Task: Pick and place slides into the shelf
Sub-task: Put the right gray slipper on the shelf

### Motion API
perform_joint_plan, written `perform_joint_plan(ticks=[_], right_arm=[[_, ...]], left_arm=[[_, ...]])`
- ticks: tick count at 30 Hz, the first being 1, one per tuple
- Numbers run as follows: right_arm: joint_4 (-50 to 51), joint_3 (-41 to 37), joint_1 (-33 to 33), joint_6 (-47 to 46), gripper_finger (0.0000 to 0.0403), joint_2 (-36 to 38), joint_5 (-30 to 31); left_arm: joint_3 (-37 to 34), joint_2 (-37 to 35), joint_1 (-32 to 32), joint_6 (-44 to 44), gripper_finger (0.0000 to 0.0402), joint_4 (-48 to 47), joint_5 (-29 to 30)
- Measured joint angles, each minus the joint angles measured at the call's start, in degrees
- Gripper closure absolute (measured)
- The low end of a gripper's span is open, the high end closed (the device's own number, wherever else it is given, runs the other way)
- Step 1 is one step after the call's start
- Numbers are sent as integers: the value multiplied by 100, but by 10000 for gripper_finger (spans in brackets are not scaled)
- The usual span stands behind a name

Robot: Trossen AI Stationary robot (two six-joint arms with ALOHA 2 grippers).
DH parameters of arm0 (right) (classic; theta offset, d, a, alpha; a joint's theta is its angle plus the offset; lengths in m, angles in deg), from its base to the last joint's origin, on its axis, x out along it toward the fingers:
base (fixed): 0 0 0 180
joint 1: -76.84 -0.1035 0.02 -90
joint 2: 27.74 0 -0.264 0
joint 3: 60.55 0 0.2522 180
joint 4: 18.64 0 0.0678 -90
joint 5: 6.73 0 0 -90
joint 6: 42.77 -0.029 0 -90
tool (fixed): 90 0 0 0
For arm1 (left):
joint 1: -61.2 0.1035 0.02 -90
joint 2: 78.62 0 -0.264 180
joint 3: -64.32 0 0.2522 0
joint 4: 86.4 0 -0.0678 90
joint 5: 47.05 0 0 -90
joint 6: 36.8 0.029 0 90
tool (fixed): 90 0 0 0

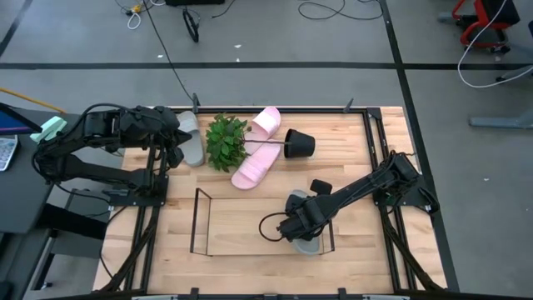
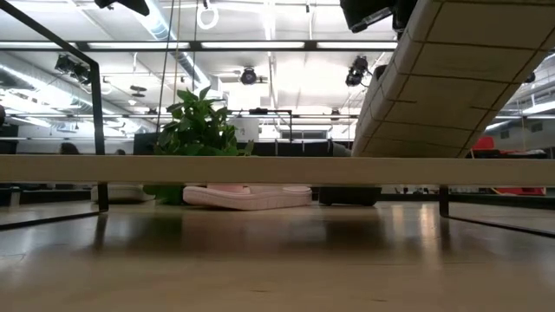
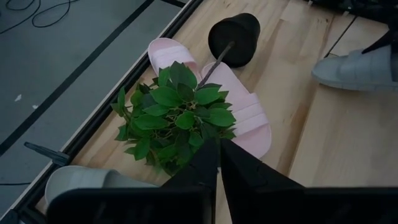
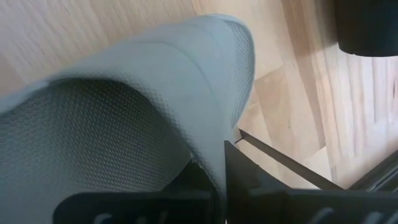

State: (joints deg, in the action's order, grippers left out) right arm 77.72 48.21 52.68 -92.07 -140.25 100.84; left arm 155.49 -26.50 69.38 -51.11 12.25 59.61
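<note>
Grey-green foam is seen at the far left of the table: one grey-green slide sandal with a wide strap (image 1: pixel 191 142) lies there, just beside the left gripper (image 1: pixel 176 153), which hangs over it with its two dark fingers pressed together and nothing between them. Next to it, a green leafy plant (image 1: pixel 226 140) with a tipped black pot (image 1: pixel 299 143) lies on its side, and its stem crosses the two light pink foam slide sandals (image 1: pixel 255 167), which rest near the back edge and are not yet picked. In the middle front, the low shelf with a wooden board top on thin black end frames stands on the wooden table (image 1: pixel 366 258); its left and middle parts hold nothing. At its right end, the right gripper (image 1: pixel 301 234) is closed on the strap edge of the second grey-green slide sandal (image 1: pixel 308 245), which is held at the shelf. It cannot be told whether this sandal already rests on the board. So the task is judged to be at an early stage: one sandal is being placed, and three are left on the table.
</note>
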Motion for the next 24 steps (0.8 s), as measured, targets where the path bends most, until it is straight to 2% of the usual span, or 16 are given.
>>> perform_joint_plan(ticks=[13, 24], right_arm=[[-44, -104, -3, -15, 391, 9, 27], [-58, -256, -35, -65, 393, 15, 207]], left_arm=[[0, 0, 0, 9, 388, -52, 0], [0, 2, 1, 11, 375, -135, 0]])
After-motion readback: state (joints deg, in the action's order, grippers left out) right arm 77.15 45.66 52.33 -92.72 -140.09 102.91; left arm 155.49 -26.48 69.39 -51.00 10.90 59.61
